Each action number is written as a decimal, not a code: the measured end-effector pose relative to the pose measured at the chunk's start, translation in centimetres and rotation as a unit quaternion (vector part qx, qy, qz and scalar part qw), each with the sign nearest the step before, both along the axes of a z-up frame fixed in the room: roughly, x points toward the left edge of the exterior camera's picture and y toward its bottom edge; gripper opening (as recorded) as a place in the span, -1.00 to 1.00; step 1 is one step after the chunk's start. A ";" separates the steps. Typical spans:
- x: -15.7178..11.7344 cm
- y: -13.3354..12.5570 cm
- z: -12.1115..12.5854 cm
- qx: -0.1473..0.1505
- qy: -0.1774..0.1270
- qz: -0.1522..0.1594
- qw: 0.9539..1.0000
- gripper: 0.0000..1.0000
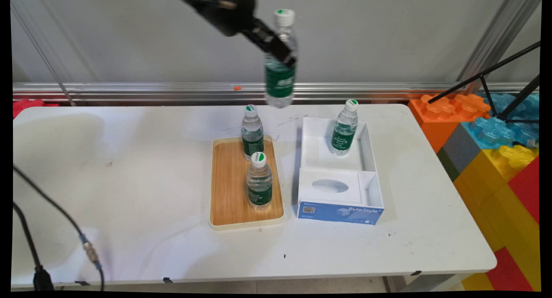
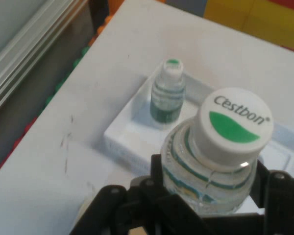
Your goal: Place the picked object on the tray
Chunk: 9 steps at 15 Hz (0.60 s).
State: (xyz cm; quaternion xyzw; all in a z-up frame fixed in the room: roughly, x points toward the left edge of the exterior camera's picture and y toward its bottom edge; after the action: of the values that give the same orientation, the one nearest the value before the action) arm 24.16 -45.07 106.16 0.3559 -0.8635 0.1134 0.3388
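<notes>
My gripper (image 1: pixel 281 52) is raised high above the table, shut on a clear water bottle (image 1: pixel 280 69) with a green label and white cap. The bottle hangs upright in the air, between the wooden tray (image 1: pixel 228 203) and the white box (image 1: pixel 366 160). In the hand view the held bottle (image 2: pixel 225 147) fills the lower right, its cap reading Cestbon, with my gripper (image 2: pixel 210 191) clamped around its body. Below it, another bottle (image 2: pixel 167 93) stands in the white box (image 2: pixel 122 132). Two more bottles (image 1: pixel 252 132) (image 1: pixel 259 181) stand upright on the tray.
The bottle in the box (image 1: pixel 345 127) stands in its far compartment; the box's near part has a blue front. Large coloured blocks (image 1: pixel 496 151) are stacked right of the table. A black tripod (image 1: pixel 509 86) is at the right. Black cables (image 1: pixel 43 229) hang at the near left.
</notes>
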 end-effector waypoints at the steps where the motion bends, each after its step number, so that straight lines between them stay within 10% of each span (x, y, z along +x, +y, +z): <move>1: 0.9 0.4 0.0 0.001 0.000 -0.004 1.000 -1.00; 9: 11.2 2.9 -4.5 -0.005 0.008 -0.071 0.997 -1.00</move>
State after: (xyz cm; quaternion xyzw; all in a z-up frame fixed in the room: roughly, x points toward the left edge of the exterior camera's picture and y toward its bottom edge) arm 35.38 -42.16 101.65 0.2931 -0.8833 0.0904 0.3546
